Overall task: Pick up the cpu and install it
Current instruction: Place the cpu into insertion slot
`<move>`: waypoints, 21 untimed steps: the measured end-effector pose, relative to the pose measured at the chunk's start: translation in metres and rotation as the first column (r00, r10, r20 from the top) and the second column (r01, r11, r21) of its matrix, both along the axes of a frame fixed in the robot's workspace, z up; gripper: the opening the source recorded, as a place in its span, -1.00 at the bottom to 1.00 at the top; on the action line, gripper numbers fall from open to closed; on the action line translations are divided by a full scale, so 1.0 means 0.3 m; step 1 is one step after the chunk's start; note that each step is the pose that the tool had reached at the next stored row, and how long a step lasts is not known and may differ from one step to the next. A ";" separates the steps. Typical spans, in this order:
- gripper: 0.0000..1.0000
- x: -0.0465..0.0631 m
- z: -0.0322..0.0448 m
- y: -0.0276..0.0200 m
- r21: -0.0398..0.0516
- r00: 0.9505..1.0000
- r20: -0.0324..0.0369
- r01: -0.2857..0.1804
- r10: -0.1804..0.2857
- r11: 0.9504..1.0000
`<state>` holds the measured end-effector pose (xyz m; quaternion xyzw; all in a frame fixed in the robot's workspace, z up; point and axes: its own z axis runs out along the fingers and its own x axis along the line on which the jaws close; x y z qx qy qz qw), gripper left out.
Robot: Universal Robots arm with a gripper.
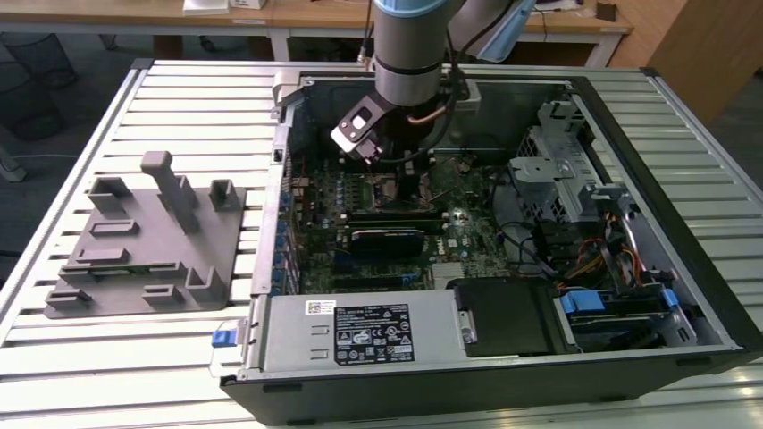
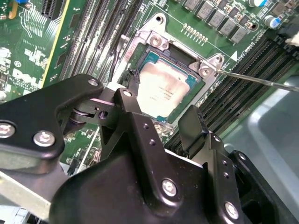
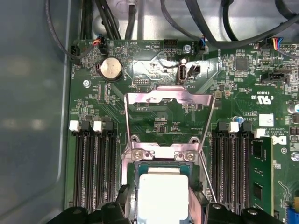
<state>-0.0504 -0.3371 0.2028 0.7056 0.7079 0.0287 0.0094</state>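
On the exterior view's left, a grey holder block (image 1: pixel 143 246) sits on the slatted table (image 1: pixel 71 357), well apart from the work. To its right lies the open computer case (image 1: pixel 703 295). The arm (image 1: pixel 412 45) reaches down into it, with the gripper (image 1: pixel 396 174) low over the motherboard (image 1: pixel 477 223).

In the second wrist view the cpu (image 2: pixel 163 88) lies flat in the metal-framed socket (image 2: pixel 156 43), silver top upward. The black fingers (image 2: pixel 133 121) are parted, one on each side of the chip, so it sits in the gap between them. They have nothing lifted. I cannot tell whether the pads touch the chip's edges.

In the first wrist view the socket's load plate (image 3: pixel 170 99) stands swung open beyond the chip. Rows of memory slots (image 3: pixel 93 163) flank the socket on both sides.
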 end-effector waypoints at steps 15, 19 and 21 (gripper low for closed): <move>-0.43 -0.006 0.025 -0.001 0.000 1.000 -0.004 0.000 0.000 1.000; -0.43 -0.011 0.026 -0.001 0.000 1.000 -0.004 0.000 0.000 1.000; -0.43 -0.011 0.030 -0.001 0.000 1.000 -0.005 0.000 0.000 1.000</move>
